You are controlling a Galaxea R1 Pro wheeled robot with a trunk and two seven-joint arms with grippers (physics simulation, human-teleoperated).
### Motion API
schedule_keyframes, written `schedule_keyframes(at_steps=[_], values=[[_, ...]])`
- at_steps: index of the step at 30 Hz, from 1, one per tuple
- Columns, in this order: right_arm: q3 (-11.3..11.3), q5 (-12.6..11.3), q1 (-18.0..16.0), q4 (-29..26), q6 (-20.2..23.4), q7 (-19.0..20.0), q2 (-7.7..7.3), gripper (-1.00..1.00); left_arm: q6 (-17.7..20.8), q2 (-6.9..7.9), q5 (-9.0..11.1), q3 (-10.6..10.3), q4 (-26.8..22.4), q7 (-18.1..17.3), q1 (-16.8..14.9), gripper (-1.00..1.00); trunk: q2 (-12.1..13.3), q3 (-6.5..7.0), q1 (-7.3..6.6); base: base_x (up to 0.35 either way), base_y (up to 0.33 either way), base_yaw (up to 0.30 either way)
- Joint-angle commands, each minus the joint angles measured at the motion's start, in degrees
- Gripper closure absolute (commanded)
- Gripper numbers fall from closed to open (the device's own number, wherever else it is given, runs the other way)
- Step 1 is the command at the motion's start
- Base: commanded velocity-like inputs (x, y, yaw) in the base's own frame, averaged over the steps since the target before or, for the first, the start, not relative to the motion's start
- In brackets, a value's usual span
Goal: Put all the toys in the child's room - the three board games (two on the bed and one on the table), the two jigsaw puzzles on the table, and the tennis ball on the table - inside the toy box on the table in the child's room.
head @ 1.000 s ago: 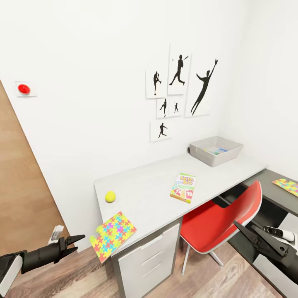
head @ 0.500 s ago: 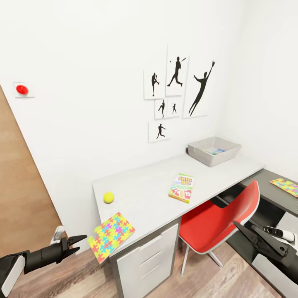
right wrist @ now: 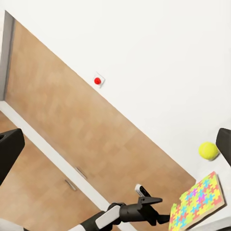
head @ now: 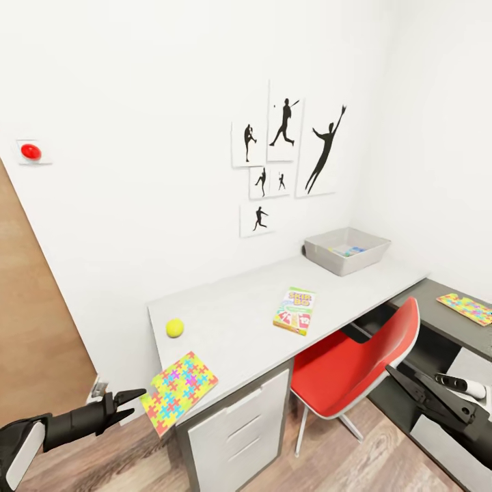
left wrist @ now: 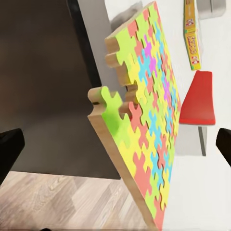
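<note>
A colourful jigsaw puzzle (head: 180, 391) (left wrist: 144, 125) overhangs the front left corner of the light grey desk (head: 232, 321). My left gripper (head: 139, 402) (left wrist: 115, 147) is open, its tips level with the puzzle's overhanging corner, which lies ahead between the spread fingers. Behind the puzzle rests a yellow tennis ball (head: 175, 328) (right wrist: 208, 150). A board game box (head: 295, 311) lies mid-desk. At the desk's far right end stands the grey toy box (head: 347, 250), with something colourful inside. A second jigsaw (head: 468, 307) lies on the dark side desk. My right gripper (head: 391, 374) hangs open, low beside the chair.
A red chair (head: 355, 362) stands tucked at the desk's front, between my arms. White drawers (head: 239, 424) sit under the desk's left part. A wooden door (head: 34, 328) and a red wall button (head: 29, 151) are at the left. Silhouette pictures (head: 287, 150) hang above the desk.
The whole view has shifted slightly as the camera moved. My left gripper has come nearer to the puzzle's overhanging corner. The right gripper stays as it was.
</note>
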Motion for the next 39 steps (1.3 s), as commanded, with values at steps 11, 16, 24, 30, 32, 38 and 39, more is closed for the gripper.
schedule_keyframes(at_steps=[11, 16, 24, 30, 32, 38, 39], values=[[0.0, -0.4, 0.0, 0.0, 0.4, -0.1, -0.02, -1.00, 0.3, -0.08, 0.0, -1.0, 0.0, -0.1, 0.0, -1.00, 0.0, -0.03, 0.00, -0.133, -0.022, -0.002], [0.0, -0.4, 0.0, 0.0, 0.4, -0.1, -0.02, -1.00, 0.3, -0.08, 0.1, -1.0, 0.0, -0.1, 0.0, -1.00, 0.0, -0.03, 0.00, -0.049, -0.006, 0.000], [0.0, -0.4, 0.0, 0.0, 0.4, -0.1, -0.02, -1.00, 0.3, -0.08, 0.1, -1.0, 0.0, -0.1, 0.0, -1.00, 0.0, -0.03, 0.00, -0.010, -0.002, 0.000], [0.0, -0.4, 0.0, 0.0, 0.4, -0.1, -0.02, -1.00, 0.3, -0.08, 0.1, -1.0, 0.0, -0.1, 0.0, -1.00, 0.0, -0.03, 0.00, 0.043, -0.076, 0.000], [0.0, -0.4, 0.0, 0.0, 0.4, -0.1, -0.02, -1.00, 0.3, -0.08, 0.1, -1.0, 0.0, -0.1, 0.0, -1.00, 0.0, -0.03, 0.00, 0.072, -0.084, 0.000], [0.0, -0.3, 0.0, 0.0, 0.4, -0.1, -0.02, -1.00, 0.2, -0.08, 0.1, -1.0, 0.0, -0.1, 0.0, -1.00, 0.0, -0.03, 0.00, 0.025, -0.030, 0.000], [0.0, -0.3, 0.0, 0.0, 0.4, -0.1, -0.02, -1.00, 0.2, -0.08, 0.1, -1.0, 0.0, -0.1, 0.0, -1.00, 0.0, -0.03, 0.00, 0.008, -0.009, 0.000]])
